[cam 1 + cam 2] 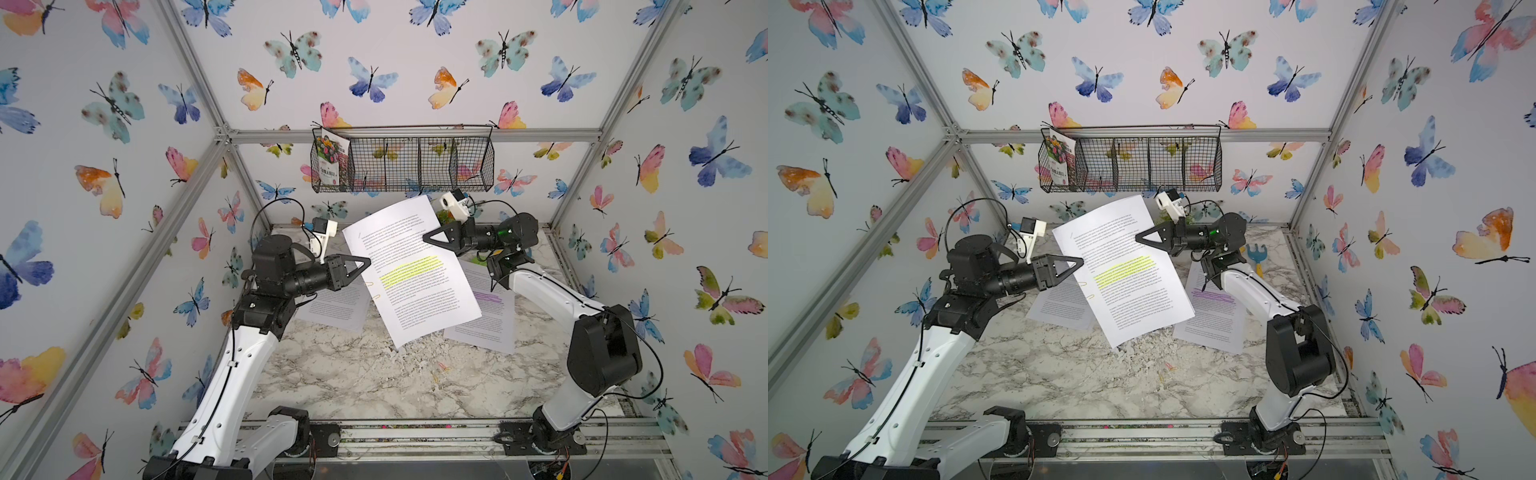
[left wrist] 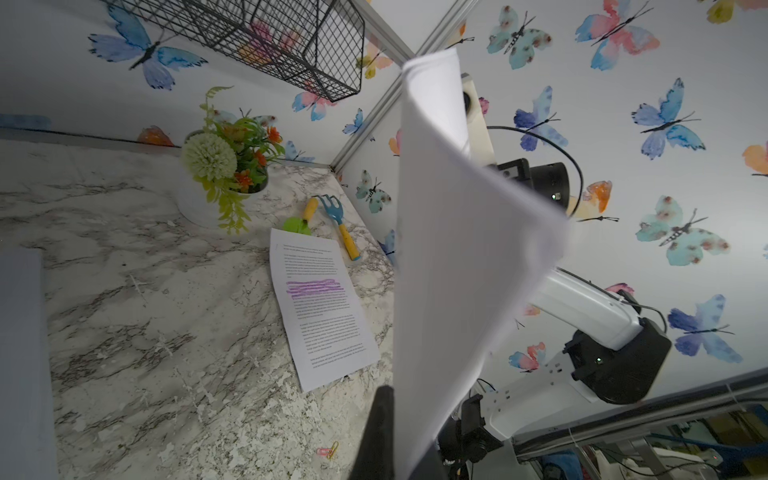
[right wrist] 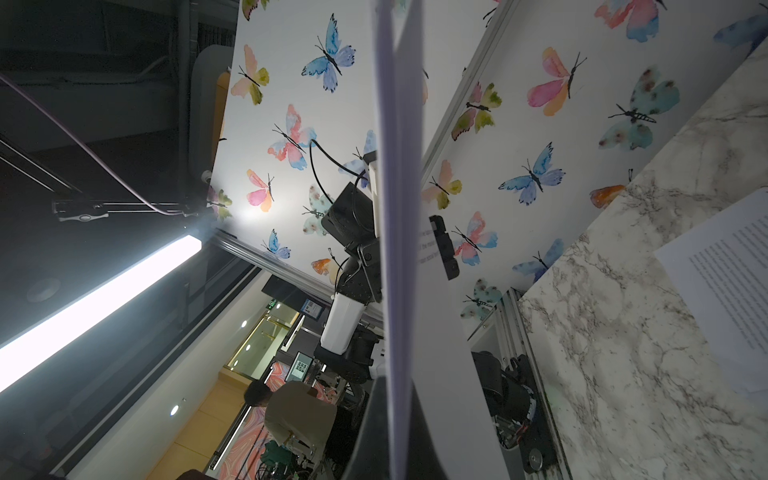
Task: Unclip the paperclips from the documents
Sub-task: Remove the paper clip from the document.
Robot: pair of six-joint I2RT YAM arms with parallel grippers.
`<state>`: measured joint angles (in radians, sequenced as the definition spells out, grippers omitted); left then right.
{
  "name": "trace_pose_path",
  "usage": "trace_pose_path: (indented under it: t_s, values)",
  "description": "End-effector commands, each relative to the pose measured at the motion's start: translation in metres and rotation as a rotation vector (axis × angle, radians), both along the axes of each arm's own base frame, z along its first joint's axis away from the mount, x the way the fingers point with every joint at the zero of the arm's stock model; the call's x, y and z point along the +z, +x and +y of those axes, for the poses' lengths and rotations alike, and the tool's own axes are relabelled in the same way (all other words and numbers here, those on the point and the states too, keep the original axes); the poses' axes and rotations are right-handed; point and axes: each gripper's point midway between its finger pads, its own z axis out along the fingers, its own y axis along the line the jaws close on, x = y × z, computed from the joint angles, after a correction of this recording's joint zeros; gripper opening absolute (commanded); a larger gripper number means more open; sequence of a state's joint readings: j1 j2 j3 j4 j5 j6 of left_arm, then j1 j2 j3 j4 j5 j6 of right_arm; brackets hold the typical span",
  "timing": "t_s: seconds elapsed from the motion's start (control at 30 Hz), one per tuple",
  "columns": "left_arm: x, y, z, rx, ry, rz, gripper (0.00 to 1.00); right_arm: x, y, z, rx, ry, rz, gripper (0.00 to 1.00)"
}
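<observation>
We saw the yellow-highlighted document held in the air above the middle of the counter. It was tilted, with its printed face turned up toward both top views. The left hand was clamped on its left edge and the right hand on its far right edge. In each wrist view the paper ran out from between that hand's dark fingers, which were pressed together on it.

On the same left edge, just nearer than the left hand, two paperclips were on the sheet: a yellow paperclip and, just nearer again, an orange paperclip.

The unhighlighted document lay flat on the counter at the left, partly under the left arm and the raised sheet. The purple-highlighted document lay flat at the right, partly hidden by the raised sheet and the right arm. We could not tell whether either carried a clip.

Two loose paperclips, one pink and one yellow, lay touching on the bare counter, nearer than the purple-highlighted document.

At the far right of the counter stood a potted plant, with a toy rake beside it. A wire basket hung on the far wall.
</observation>
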<state>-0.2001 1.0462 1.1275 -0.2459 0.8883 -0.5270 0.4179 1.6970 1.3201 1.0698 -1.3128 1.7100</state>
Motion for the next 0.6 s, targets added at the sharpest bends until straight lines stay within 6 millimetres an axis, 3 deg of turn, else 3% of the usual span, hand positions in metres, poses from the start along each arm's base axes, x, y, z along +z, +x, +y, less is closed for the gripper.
trace_pose_path:
  t_s: [0.0, 0.2, 0.37, 0.57]
  values:
    - [0.002, -0.004, 0.000, -0.005, -0.002, 0.000, 0.00, 0.011, -0.005, -0.006, -0.011, 0.034, -0.047, 0.02]
    - [-0.007, 0.005, 0.008, 0.070, 0.031, 0.025, 0.00, 0.002, 0.004, -0.021, -0.045, 0.022, -0.034, 0.02]
    - [-0.031, 0.014, 0.016, 0.139, 0.094, 0.087, 0.00, -0.006, 0.019, -0.047, -0.115, 0.029, -0.011, 0.02]
    - [-0.069, 0.015, 0.024, 0.182, 0.164, 0.177, 0.00, -0.009, 0.022, -0.056, -0.120, 0.033, -0.008, 0.02]
